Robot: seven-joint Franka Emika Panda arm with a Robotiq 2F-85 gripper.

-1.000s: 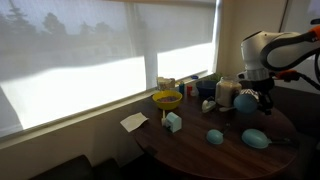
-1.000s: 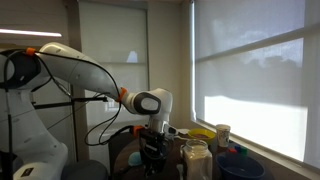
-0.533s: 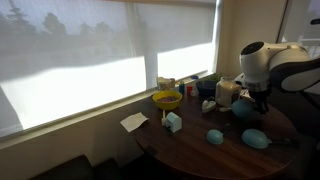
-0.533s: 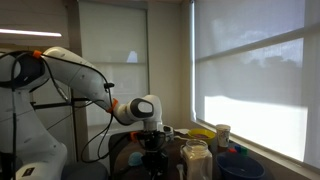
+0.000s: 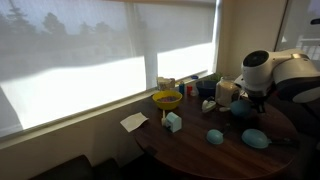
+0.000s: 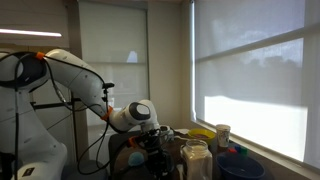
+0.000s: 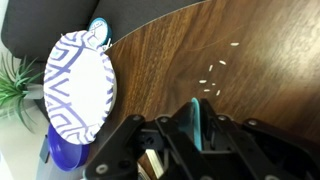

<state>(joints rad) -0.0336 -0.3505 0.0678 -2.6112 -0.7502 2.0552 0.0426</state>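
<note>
Over wooden table (image 7: 255,60) | gripper (image 7: 200,112) clamps teal piece (image 7: 199,130) | patterned plate (image 7: 80,85) alongside

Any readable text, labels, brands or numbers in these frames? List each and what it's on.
No text can be read in any view.
white paper card by the window: too small to tell.
clear lidded jar: too blurred to tell.
blue-and-white patterned plate: pattern only, no lettering.

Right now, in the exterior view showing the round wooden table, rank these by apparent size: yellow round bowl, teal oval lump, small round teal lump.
Largest: yellow round bowl and teal oval lump, too alike to rank; the lump lies nearer the camera.
Smallest: small round teal lump.
</note>
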